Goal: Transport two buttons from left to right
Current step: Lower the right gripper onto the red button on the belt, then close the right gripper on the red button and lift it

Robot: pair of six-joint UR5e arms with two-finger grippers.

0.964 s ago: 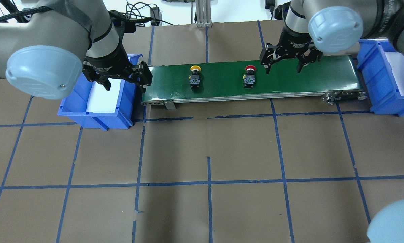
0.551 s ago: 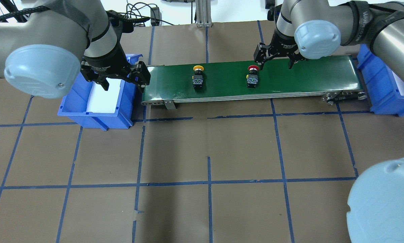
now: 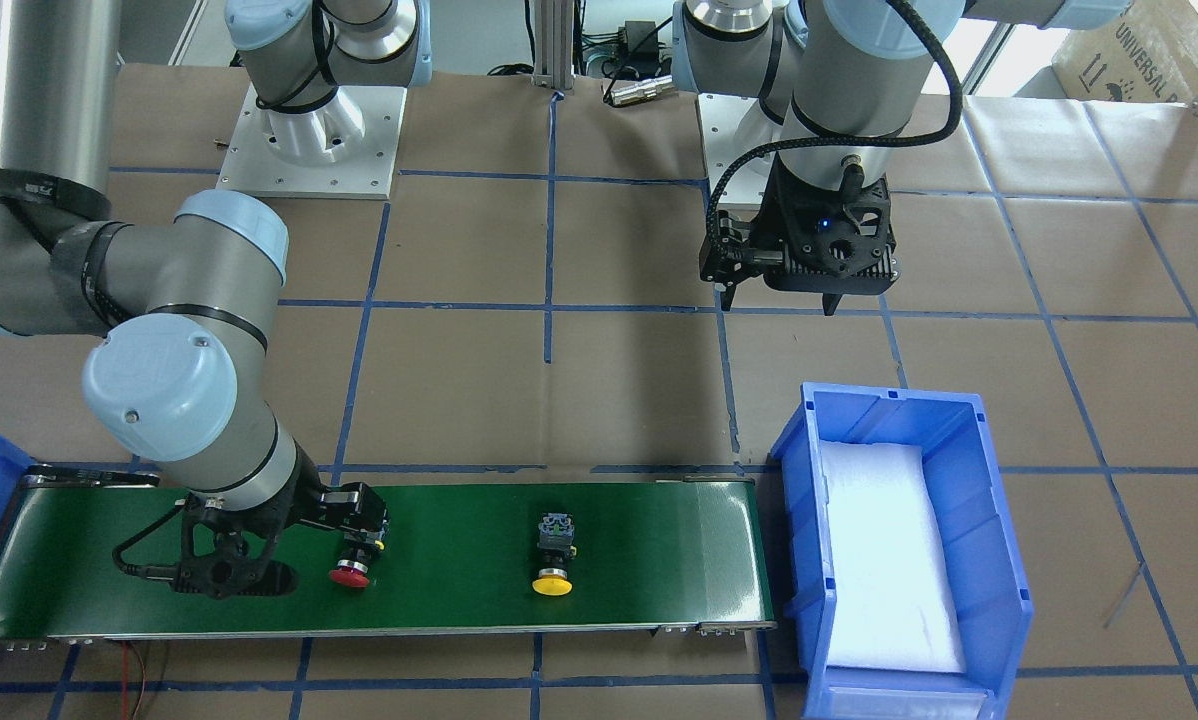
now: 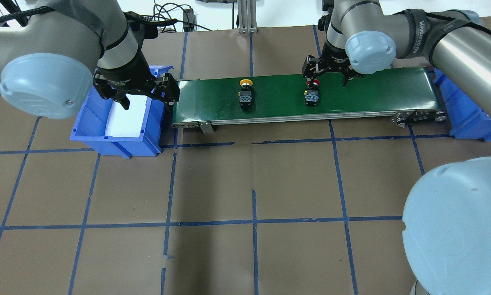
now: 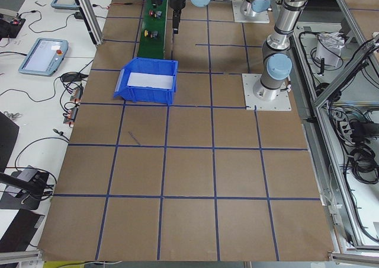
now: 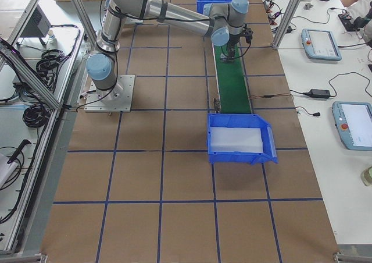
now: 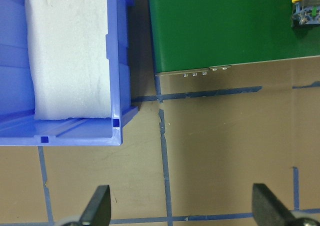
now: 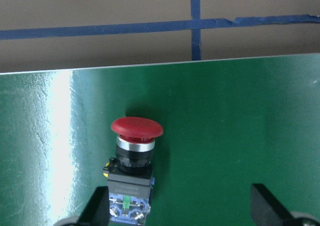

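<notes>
overhead view: a green conveyor belt (image 4: 372,96) runs along the worktop's edge opposite the robot, with a blue bin (image 4: 114,145) at its end toward the far left corner and a second blue bin (image 4: 471,123) toward the far right corner. the yellow button (image 4: 245,93) lies toward the belt's left end. the red button (image 4: 312,93) lies further toward the right end, both on their sides with caps to the far edge. the right gripper (image 4: 326,77) hangs over the red one, jaws spread, holding nothing. the left gripper (image 4: 147,96) hovers at the left bin's inner wall, also spread and empty.

front-facing view: one right finger stands just beside the red button's body. the left gripper is clear of the belt.

side views: both are too small to judge the jaws.

left wrist view: fingertips are wide apart over bare paper, with the foam-lined bin and the belt's end ahead.

right wrist view: the red button sits beside one fingertip, not midway.

the step looks like the right arm's pick. it would go best by shifting toward the belt's left end until the button is centred, then descending and closing on the square block body, not the rounded cap, which could slip.
</notes>
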